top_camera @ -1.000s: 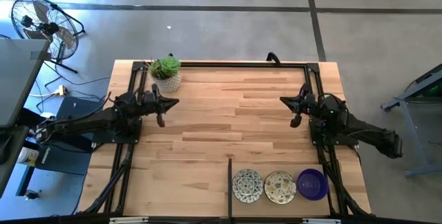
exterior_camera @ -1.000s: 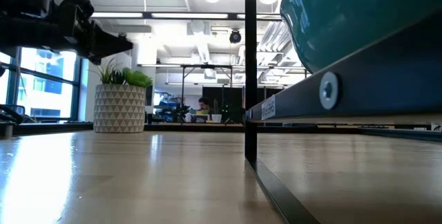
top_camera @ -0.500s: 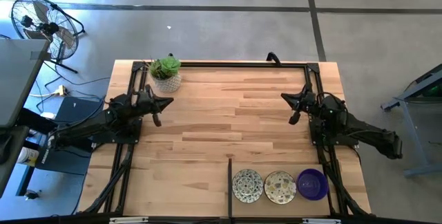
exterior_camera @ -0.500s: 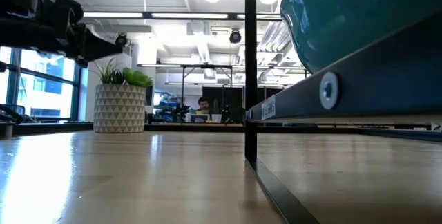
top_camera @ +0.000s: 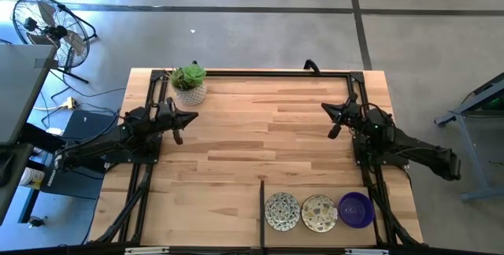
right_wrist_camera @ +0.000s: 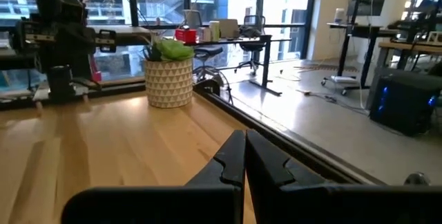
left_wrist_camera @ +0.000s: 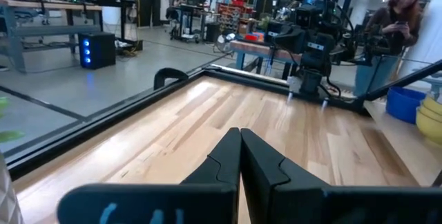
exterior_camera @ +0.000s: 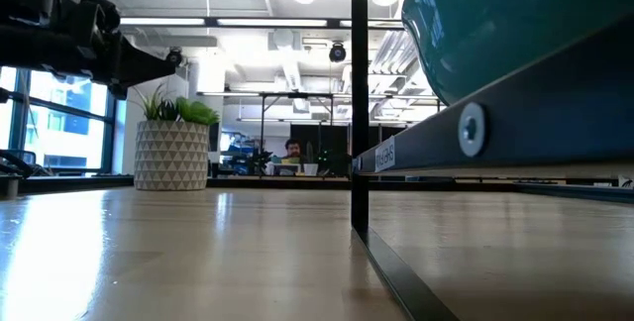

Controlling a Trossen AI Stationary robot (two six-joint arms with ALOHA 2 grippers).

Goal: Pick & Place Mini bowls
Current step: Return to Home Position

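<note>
Far to the left, off the table, a fan is standing on the floor. The left gripper is hovering over the left edge of the table, its fingers pressing flat together with nothing between them. Just beyond it, near the far left corner, the plant pot is sitting upright, close to the gripper but apart from it; in the low view the left arm is hanging above and to the side of that pot. Toward the middle of the near edge a black shelf post is rising, and to its right the mini bowls are resting side by side in a row of three tops: two cream speckled ones, then the purple bowl nearest the right edge. How many are lying beneath each top cannot be told from above. In the low view a glossy bowl wall is looming over the shelf's rail. The right gripper is hovering over the table's right edge, well apart from the bowls, its fingers also pressing together on nothing. Beyond that arm, in the left wrist view, a person is standing.
</note>
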